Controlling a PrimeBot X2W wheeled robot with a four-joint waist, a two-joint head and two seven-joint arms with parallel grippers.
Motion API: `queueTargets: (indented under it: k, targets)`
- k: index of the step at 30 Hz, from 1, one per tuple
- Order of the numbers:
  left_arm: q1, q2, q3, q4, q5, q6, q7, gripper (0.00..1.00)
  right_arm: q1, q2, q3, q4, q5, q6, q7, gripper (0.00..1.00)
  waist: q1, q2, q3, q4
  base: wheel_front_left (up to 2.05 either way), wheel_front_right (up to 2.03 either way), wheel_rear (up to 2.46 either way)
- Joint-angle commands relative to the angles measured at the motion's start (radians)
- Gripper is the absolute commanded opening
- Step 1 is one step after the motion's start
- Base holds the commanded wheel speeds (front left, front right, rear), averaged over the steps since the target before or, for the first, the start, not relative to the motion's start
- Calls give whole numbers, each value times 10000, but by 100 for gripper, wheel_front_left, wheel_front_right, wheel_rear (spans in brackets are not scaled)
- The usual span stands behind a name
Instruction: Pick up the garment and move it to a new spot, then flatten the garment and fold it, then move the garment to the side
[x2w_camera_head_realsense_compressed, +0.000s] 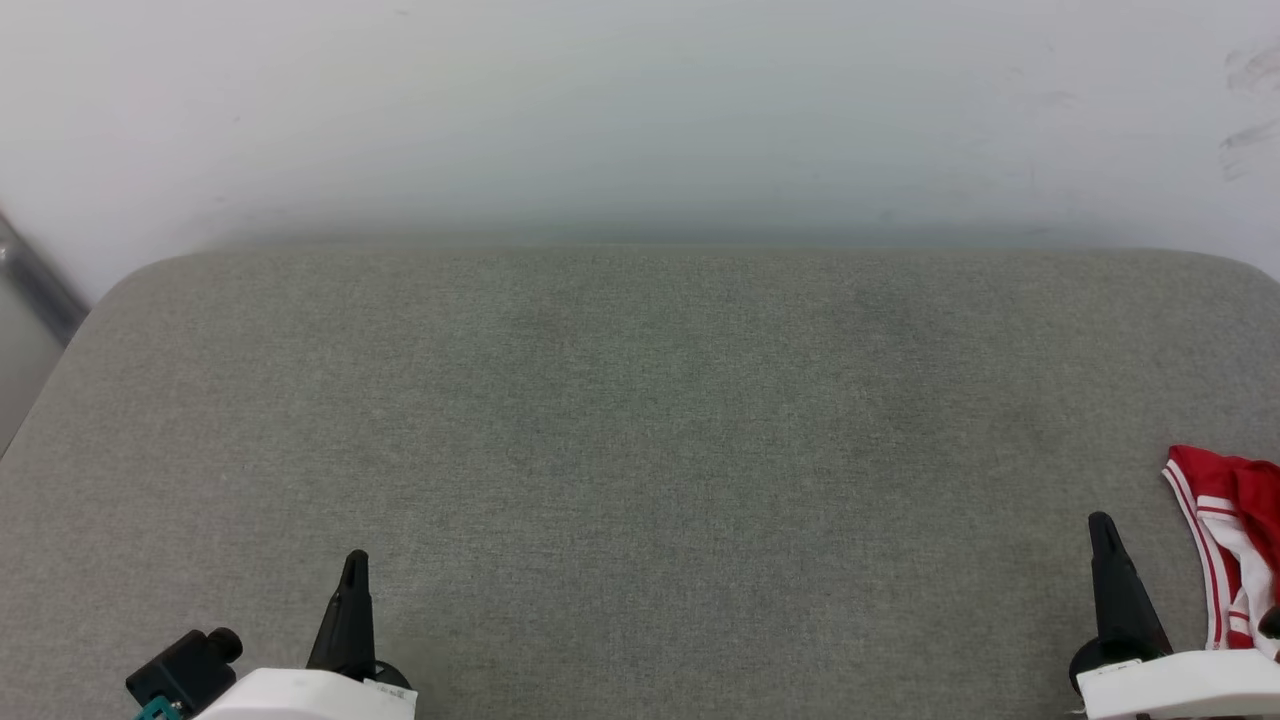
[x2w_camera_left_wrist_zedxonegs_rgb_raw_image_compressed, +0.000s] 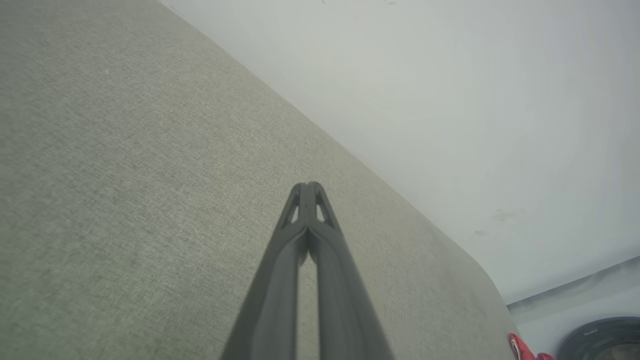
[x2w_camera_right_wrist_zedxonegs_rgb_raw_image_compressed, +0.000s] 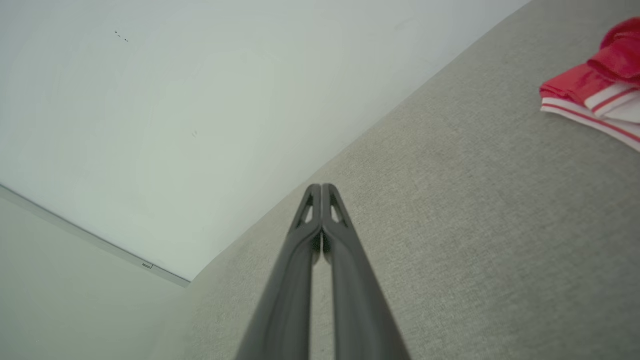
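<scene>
The garment (x2w_camera_head_realsense_compressed: 1240, 520) lies bunched at the near right edge of the grey pad (x2w_camera_head_realsense_compressed: 640, 430), showing red cloth with white and red-striped trim, and is cut off by the head view's right border. Just left of it, not touching, is the right gripper (x2w_camera_head_realsense_compressed: 1101, 525), its 2 fingers pressed together on nothing. The left gripper (x2w_camera_head_realsense_compressed: 355, 562) sits near left, well apart, its 2 fingers likewise closed and empty. A white wall (x2w_camera_head_realsense_compressed: 640, 110) rises behind the pad's far edge.
</scene>
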Motion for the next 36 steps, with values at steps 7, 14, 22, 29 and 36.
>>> queueTargets:
  k: [7,14,22,29,36]
  targets:
    - [-470,59,124,71,-1237,-151,253,0,-409,-104,6,77,1167,-2,262,0,0,-1,13,-14,0,0,0]
    - [-602,68,190,184,-2020,-230,431,0,-554,-107,8,189,1897,-2,446,0,0,-1,23,-25,0,0,0]
    - [-778,72,278,325,-2978,-332,653,0,-729,-108,5,331,2806,-3,673,0,0,-1,36,-39,0,0,0]
    - [-921,71,356,448,-3762,-410,839,0,-887,-106,-2,452,3547,-3,870,0,0,-1,47,-52,0,0,0]
    - [-1079,65,426,555,-4498,-485,1020,0,-1006,-101,-10,559,4240,-3,1049,0,0,-1,59,-64,0,0,0]
